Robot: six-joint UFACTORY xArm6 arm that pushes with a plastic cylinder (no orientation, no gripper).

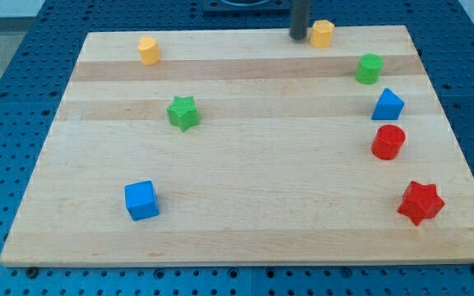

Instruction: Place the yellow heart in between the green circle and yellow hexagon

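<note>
1. Camera view showed the wooden board [245, 205] filling most of the frame, set on a blue perforated table [6, 99].
2. My tip [298, 37] stood at the top centre of the frame, the dark rod just left of a yellow block [322, 34], close beside it and possibly touching; contact could not be confirmed. There was no gripper to open or close: the rod held nothing and could only push.
3. That block at the top edge appeared to be the yellow hexagon. A second yellow block, seemingly the yellow heart [148, 49], sat at the upper left, well apart.
4. The green circle [369, 68] lay at the upper right, just below and right of the hexagon.
5. Judged from this, the task was unfinished: the heart sat far from the circle and not on the line between circle and hexagon.
6. Elsewhere were a green star [183, 113], blue cube [141, 201], blue triangle [388, 105], red cylinder [388, 142] and red star [420, 202].
</note>
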